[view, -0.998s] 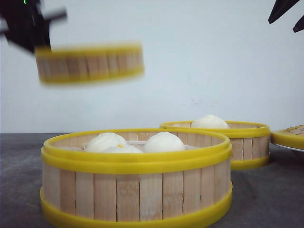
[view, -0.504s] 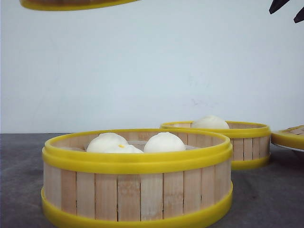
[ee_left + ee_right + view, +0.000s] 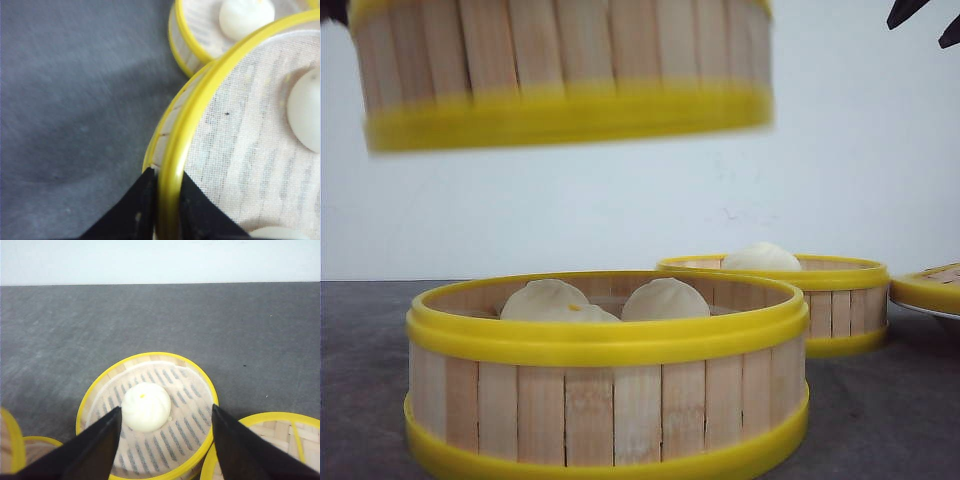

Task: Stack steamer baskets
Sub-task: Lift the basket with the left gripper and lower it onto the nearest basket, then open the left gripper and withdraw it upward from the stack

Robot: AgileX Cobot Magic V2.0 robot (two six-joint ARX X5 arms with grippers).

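One steamer basket (image 3: pixel 560 70) hangs in the air, large and blurred, above the near steamer basket (image 3: pixel 610 375), which stands on the table with white buns inside. My left gripper (image 3: pixel 167 176) is shut on the raised basket's yellow rim (image 3: pixel 172 150), one finger inside and one outside. That basket has a cloth liner and buns (image 3: pixel 305 115). A second table basket (image 3: pixel 820 295) stands farther back on the right and holds one bun (image 3: pixel 146 406). My right gripper (image 3: pixel 166 409) hovers open above it; its dark fingertips (image 3: pixel 912 12) show at the top right of the front view.
A flatter yellow-rimmed lid (image 3: pixel 930 288) lies at the far right, next to the back basket (image 3: pixel 150 415); it shows as well in the right wrist view (image 3: pixel 270 440). The table is dark grey cloth (image 3: pixel 250 325) with a white wall behind.
The held basket rose out of the top of the front view, then came back down and nearer. It now fills the upper left above the near basket. The right arm has stayed put.
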